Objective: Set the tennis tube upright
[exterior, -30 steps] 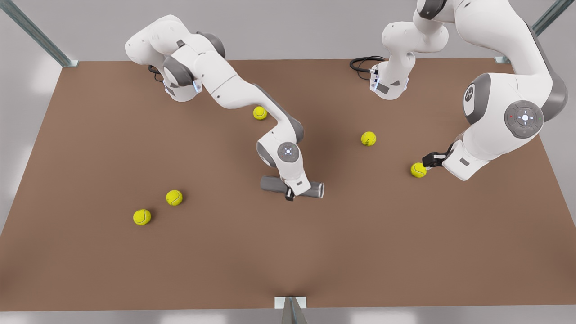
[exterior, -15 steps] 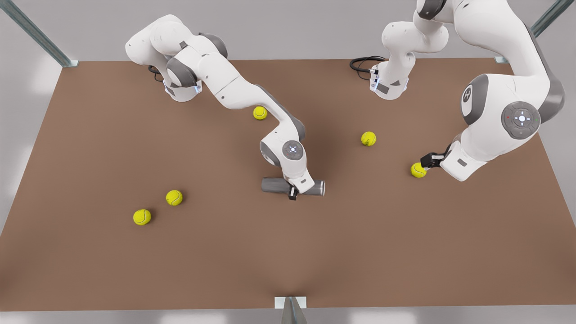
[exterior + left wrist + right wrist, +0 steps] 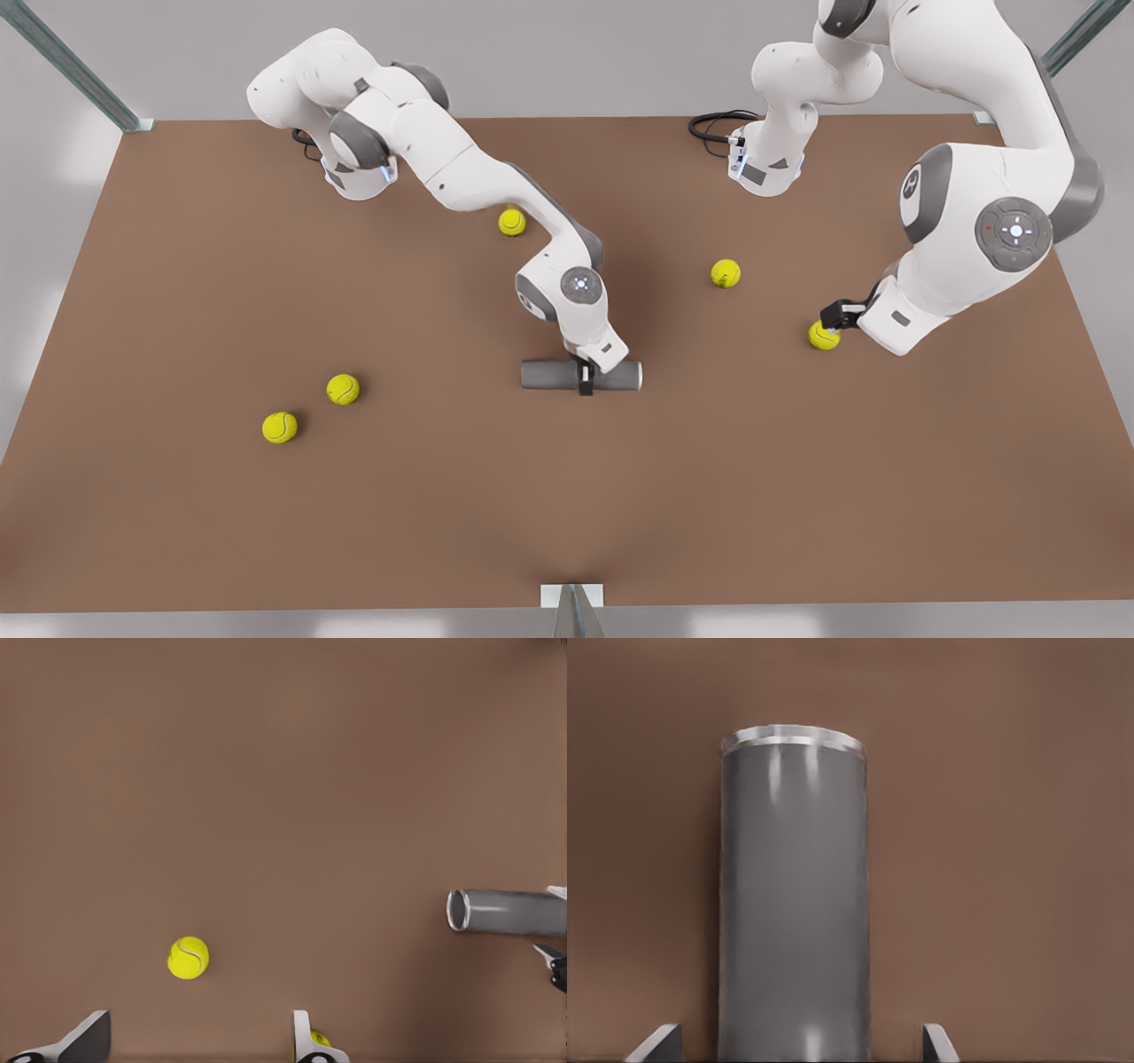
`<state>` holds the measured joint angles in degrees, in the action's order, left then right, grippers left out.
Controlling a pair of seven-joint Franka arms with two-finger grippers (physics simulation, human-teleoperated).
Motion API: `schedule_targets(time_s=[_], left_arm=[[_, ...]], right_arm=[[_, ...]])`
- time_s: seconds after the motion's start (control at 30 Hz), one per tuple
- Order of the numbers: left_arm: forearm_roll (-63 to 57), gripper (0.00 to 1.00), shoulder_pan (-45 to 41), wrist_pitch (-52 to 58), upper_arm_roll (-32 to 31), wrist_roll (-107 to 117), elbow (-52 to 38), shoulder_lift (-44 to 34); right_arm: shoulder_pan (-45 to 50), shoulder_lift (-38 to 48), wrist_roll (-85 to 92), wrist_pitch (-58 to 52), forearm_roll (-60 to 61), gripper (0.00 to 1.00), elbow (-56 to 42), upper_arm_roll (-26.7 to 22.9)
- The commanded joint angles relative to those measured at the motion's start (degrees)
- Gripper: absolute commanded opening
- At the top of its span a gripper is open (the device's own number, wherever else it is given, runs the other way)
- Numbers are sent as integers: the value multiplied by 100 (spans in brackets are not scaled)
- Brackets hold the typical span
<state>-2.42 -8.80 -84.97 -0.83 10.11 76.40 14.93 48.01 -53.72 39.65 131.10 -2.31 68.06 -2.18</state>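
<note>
grey tennis tube (image 3: 554, 375), lying flat, mid-table

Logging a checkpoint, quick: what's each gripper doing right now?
Left gripper: open, beside a tennis ball, holding nothing.
Right gripper: around the lying tube; open.

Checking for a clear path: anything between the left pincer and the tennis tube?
Bare table in the front view between the left pincer and the tennis tube; the nearest other tennis ball sits off that line.
</note>
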Motion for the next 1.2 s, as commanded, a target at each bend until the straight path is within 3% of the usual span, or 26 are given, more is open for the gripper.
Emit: schedule_targets(time_s=[0.0,0.1,0.2,0.33,0.4,0.5,0.6,0.67,0.9,1.17], left_arm=[[23,100,-148,15,-5,1220,-3,-8],[93,100,-614,-2,-84,3707,-169,220],[260,100,-869,-512,-128,5615,-337,625],[435,100,-1792,-1970,-128,9595,-943,1759],[462,100,-2020,-2507,-128,11451,-952,1970],[436,100,-2337,-2999,-119,13218,-908,2172],[436,100,-2592,-3430,-119,13658,-908,2541],[374,100,-2776,-3614,-110,13658,-899,2743],[339,100,-3119,-3658,-31,14748,-662,2946],[93,100,-3102,-3887,-31,14493,-592,3288]], right_arm=[[-28,257,438,-234,38,100,14,-1],[-625,1504,237,-2307,459,100,-21,16],[-1847,2779,-3102,-4892,109,100,6,-37],[-3367,4088,-4079,-6193,-331,100,50,-37],[-3913,4722,-4062,-6430,-262,100,199,-186],[-4080,4828,-4071,-6835,-139,100,138,-485],[-4062,3404,-4088,-7160,143,100,120,-933],[-4062,3237,-4079,-6967,143,100,-20,-933],[-4185,4634,-4071,-6088,126,100,348,-915],[-4238,4739,-4071,-6097,82,100,577,-880]])
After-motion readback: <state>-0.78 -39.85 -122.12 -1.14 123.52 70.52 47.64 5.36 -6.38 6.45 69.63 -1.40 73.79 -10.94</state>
